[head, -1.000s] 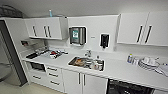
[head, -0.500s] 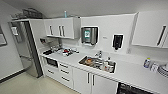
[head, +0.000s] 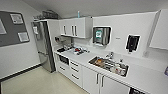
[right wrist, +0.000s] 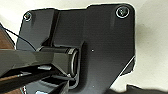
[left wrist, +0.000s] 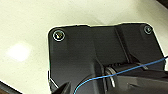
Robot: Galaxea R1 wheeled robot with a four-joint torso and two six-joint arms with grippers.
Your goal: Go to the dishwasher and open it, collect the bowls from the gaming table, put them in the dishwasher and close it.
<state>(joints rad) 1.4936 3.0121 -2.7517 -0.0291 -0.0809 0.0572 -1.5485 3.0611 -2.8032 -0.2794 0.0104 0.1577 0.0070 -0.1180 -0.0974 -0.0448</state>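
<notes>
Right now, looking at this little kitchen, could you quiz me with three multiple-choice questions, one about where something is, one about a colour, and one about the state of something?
1. Where does the tall steel fridge stand?
A. At the far end of the counter, beside the wall with the grey notice board
B. Under the sink
C. Between the two wall dispensers

2. What colour are the cabinet doors above the counter?
A. Yellow
B. White
C. Dark wood

3. What state is the sink in?
A. Covered by a lid
B. Bare and dry
C. Holding things inside it

Answers:
1. A, the fridge closes off the counter run next to the notice board wall.
2. B, the upper doors are plain white with dark handles.
3. C, several items lie in the basin, though what they are cannot be told.
</notes>
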